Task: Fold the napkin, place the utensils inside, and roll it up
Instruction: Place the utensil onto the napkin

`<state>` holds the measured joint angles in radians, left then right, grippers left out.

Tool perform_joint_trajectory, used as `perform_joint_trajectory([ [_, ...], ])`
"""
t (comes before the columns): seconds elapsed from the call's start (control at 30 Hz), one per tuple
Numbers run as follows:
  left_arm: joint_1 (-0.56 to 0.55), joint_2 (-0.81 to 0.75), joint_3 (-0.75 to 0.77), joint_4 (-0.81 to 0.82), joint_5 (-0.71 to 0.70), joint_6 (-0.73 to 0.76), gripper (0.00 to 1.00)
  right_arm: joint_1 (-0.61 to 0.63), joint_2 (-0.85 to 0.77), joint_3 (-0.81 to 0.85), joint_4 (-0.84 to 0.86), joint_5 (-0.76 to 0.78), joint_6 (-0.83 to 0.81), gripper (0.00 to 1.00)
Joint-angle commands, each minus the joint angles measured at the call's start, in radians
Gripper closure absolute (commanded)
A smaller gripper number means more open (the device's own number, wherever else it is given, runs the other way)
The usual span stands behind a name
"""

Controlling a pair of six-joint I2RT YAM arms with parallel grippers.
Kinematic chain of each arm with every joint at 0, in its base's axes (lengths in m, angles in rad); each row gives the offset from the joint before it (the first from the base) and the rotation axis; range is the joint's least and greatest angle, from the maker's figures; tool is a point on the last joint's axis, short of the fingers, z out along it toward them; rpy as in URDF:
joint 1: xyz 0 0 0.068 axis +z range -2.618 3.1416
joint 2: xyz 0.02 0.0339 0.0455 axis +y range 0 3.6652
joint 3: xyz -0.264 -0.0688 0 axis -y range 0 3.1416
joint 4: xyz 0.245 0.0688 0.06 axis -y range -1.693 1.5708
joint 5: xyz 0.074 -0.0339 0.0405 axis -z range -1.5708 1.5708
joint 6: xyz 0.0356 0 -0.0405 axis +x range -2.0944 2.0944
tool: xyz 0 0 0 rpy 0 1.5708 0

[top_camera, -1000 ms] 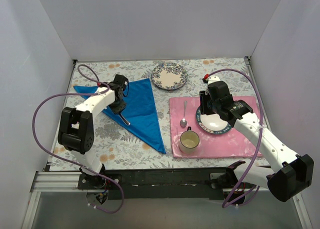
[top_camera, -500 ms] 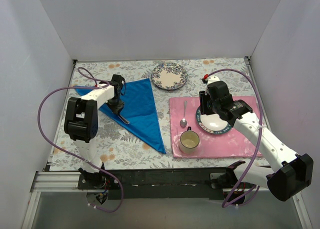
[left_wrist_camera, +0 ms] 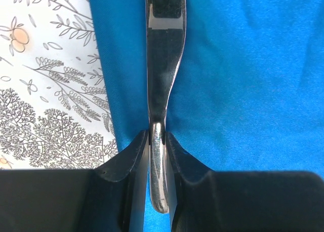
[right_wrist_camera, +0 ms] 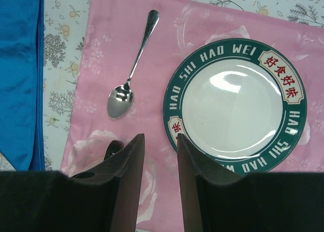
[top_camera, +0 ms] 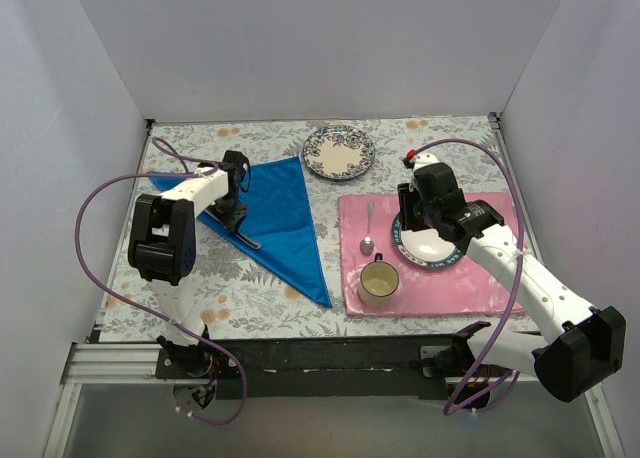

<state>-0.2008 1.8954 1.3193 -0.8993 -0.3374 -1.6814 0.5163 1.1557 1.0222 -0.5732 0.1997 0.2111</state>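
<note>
The blue napkin lies folded into a triangle on the left of the table; it also shows in the left wrist view and the right wrist view. My left gripper is shut on the handle of a slim silver utensil, held low over the napkin near its left edge; its far end is cut off, so I cannot tell which piece it is. It points toward the front. My right gripper is open and empty above the pink placemat. A small spoon lies on the placemat.
A green-rimmed white plate and a cream mug sit on the placemat. A blue-patterned plate stands at the back middle. White walls enclose the floral tablecloth.
My left gripper has moved down toward the napkin with the utensil in it. The right arm has barely moved.
</note>
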Motion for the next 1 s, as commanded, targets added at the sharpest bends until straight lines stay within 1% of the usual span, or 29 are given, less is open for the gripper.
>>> perform_joint_trajectory([
  [0.0,0.0,-0.006,0.026,-0.026,-0.038,-0.043,1.0,-0.005,-0.002,-0.005,0.033,-0.008,-0.003,0.6],
  [0.17,0.0,0.001,0.015,-0.024,-0.046,-0.061,1.0,-0.004,-0.004,-0.005,0.032,-0.006,-0.004,0.6],
  [0.43,0.0,0.004,0.009,-0.01,-0.026,-0.044,1.0,-0.004,0.001,-0.007,0.035,-0.011,-0.003,0.6],
  [0.5,0.0,-0.001,0.009,-0.006,-0.018,-0.037,0.95,-0.004,0.002,-0.004,0.035,-0.014,-0.004,0.6],
  [0.53,0.0,-0.005,0.009,-0.003,-0.015,-0.032,0.88,-0.004,0.004,-0.005,0.035,-0.016,-0.003,0.6],
  [0.63,0.0,-0.022,0.021,-0.004,-0.02,-0.021,0.74,-0.004,0.004,-0.005,0.035,-0.019,-0.004,0.6],
  [0.67,0.0,-0.031,0.027,-0.01,-0.022,-0.018,0.67,-0.004,0.004,-0.005,0.033,-0.019,-0.003,0.6],
  [0.73,0.0,-0.044,0.055,-0.021,-0.018,-0.009,0.63,-0.004,0.006,-0.005,0.036,-0.022,-0.003,0.6],
  [0.77,0.0,-0.05,0.067,-0.033,-0.015,-0.003,0.58,-0.004,0.006,-0.005,0.038,-0.026,-0.003,0.6],
  [0.8,0.0,-0.068,0.08,-0.041,-0.014,0.0,0.55,-0.004,0.007,-0.004,0.038,-0.029,-0.003,0.6],
  [0.87,0.0,-0.093,0.119,-0.062,-0.008,0.023,0.52,-0.004,0.012,-0.004,0.038,-0.036,-0.004,0.6],
  [0.9,0.004,-0.117,0.133,-0.061,-0.011,0.04,0.46,-0.004,0.012,-0.004,0.039,-0.037,-0.004,0.6],
  [0.93,0.018,-0.136,0.145,-0.049,-0.011,0.09,0.44,-0.004,0.013,-0.002,0.039,-0.043,-0.004,0.6],
  [0.97,0.064,-0.156,0.137,-0.017,-0.003,0.126,0.42,-0.004,0.016,0.002,0.038,-0.049,-0.006,0.6],
])
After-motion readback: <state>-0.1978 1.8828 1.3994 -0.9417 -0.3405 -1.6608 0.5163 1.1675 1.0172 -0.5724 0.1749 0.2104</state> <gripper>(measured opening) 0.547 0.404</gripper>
